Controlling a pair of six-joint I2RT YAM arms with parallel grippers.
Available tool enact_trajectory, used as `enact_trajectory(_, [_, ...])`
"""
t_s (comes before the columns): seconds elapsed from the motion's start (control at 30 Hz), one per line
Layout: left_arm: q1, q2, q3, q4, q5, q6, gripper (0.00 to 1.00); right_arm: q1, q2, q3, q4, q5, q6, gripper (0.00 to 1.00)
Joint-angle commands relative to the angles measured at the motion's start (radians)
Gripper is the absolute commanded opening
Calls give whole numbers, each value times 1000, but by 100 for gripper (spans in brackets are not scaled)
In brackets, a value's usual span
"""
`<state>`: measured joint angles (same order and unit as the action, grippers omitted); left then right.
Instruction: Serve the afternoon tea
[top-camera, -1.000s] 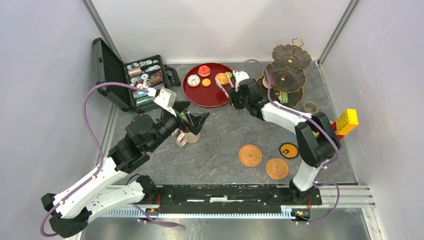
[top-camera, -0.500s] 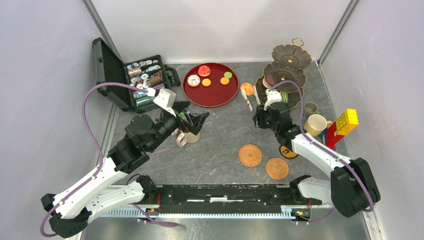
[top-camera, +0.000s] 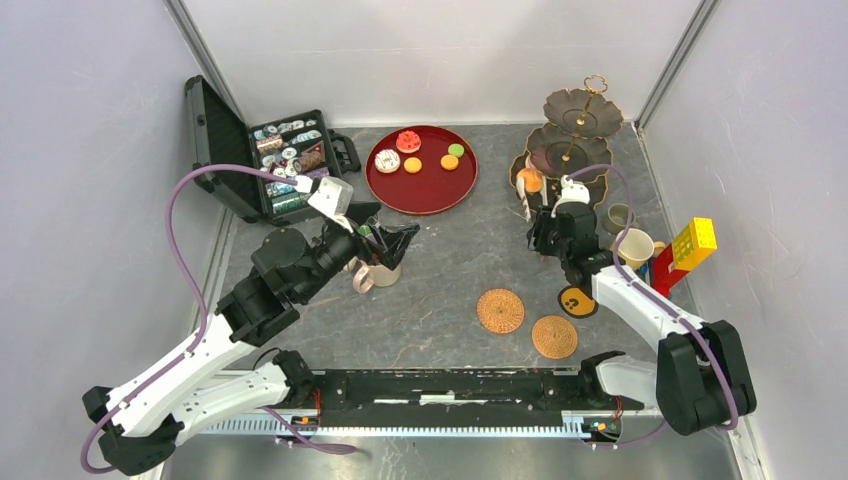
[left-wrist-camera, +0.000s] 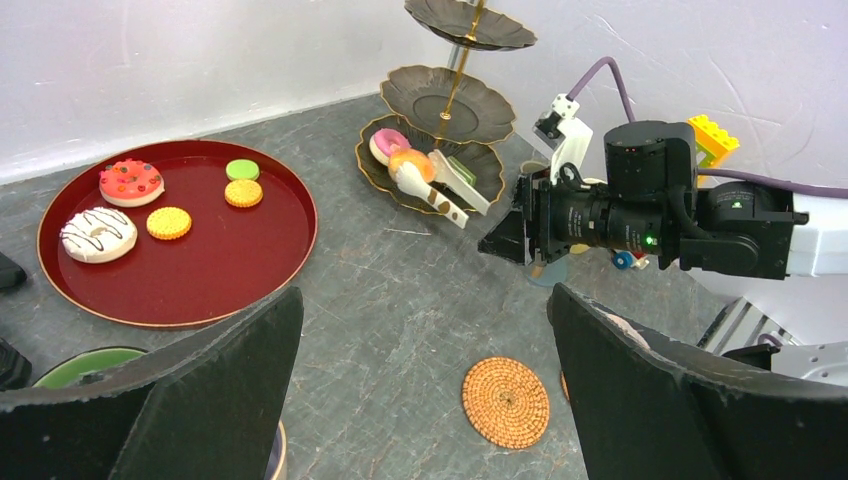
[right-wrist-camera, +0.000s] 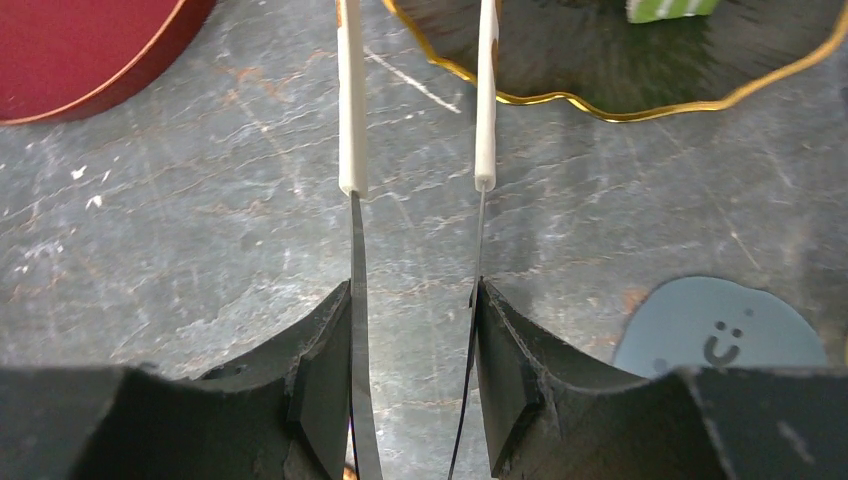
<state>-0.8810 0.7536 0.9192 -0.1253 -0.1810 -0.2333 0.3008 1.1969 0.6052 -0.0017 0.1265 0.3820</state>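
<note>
Grey stone-look table. Dark three-tier stand at far right; round red tray to its left, well apart.

Left gripper: jaws spread wide, nothing between them, hovering over the green-lined mug.

Right gripper: about half closed, clamped on the metal blades of white-tipped tongs.

Yellow mug and small grey mug beside the right arm.

Tong tips pinch an orange cake over the stand's bottom tier, just beside a pink cake. Cannot tell whether the orange cake touches the tier.
</note>
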Motion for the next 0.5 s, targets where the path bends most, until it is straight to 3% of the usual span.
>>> enact_trajectory(0.0, [2,3,30,30,-3,34,100,-21,7,0,30,96,31,0])
enact_trajectory(0.13, [2,6,30,29,-2,34,100,-38,51,17,28,77,32,4])
enact_trajectory(0.47, [2,7,31,30,-5,35,100,-43,56,6,34,68,23,34])
